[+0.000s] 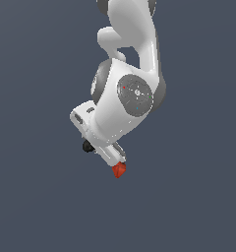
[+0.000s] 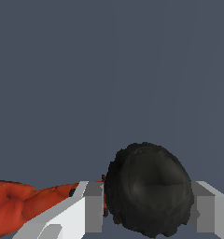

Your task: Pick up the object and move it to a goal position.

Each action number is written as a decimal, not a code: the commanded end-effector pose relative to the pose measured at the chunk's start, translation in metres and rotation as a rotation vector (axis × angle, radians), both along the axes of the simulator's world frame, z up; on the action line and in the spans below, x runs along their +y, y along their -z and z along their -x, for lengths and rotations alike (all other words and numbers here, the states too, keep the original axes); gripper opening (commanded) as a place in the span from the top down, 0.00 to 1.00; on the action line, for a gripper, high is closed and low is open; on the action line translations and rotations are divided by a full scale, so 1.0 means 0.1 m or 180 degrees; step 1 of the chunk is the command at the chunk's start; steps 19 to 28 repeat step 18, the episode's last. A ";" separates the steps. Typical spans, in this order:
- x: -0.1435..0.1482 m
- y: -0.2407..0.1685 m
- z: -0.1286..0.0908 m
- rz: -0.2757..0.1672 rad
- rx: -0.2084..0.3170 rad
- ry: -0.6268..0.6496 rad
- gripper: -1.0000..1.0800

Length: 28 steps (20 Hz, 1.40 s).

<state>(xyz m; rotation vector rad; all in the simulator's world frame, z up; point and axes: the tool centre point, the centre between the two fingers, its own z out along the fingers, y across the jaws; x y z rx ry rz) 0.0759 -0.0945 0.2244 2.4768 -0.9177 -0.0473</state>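
The object (image 1: 119,170) is a red-orange and black thing whose red part sticks out just below the tips of my white gripper (image 1: 114,157). In the wrist view the red piece (image 2: 20,205) lies outside one white finger (image 2: 83,212). It runs up against a black rounded lump (image 2: 149,189) that fills the gap between both fingers of the gripper (image 2: 144,207). The fingers press on that lump, so the gripper is shut on the object's black end. A black knob (image 1: 87,145) also shows on the hand's other side.
A plain dark blue-grey background fills both views, with no edge or surface line visible. The white arm (image 1: 134,59) comes down from the top of the exterior view.
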 end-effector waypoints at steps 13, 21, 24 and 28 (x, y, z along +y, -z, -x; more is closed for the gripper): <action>0.33 -0.76 -0.05 -0.0003 -0.0029 -0.0002 1.00; 0.35 -0.80 -0.06 -0.0002 -0.0029 -0.0003 1.00; 0.35 -0.80 -0.06 -0.0002 -0.0029 -0.0003 1.00; 0.35 -0.80 -0.06 -0.0002 -0.0029 -0.0003 1.00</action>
